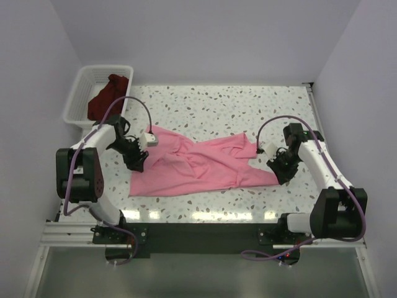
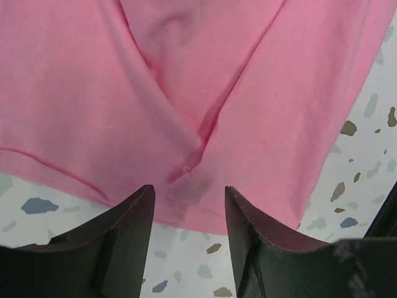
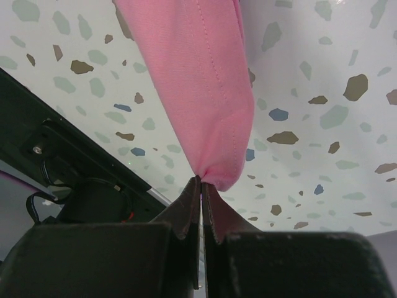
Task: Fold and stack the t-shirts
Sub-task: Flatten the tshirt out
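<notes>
From above the near edge, my top camera looks down over the whole white speckled table (image 1: 248, 105). Both wrist cameras sit very close, facing the light pink cloth t-shirt (image 1: 198, 164) that the top view also shows.

We see a white plastic lattice basket (image 1: 79, 93) beyond the left hand (image 1: 136, 162) and off to its outer side, at the far left corner of the desk (image 1: 217, 102). The desk is white, flecked with grey, brown and blue, and it spreads under and beyond both that hand and the right hand (image 1: 282, 172). Pale lilac walls (image 1: 205, 37) stand past the hands and on either side. Nearer than the hands, at the desk's front edge, we make out a black plate (image 1: 198, 234) on a silver rail frame (image 1: 62, 234).
</notes>
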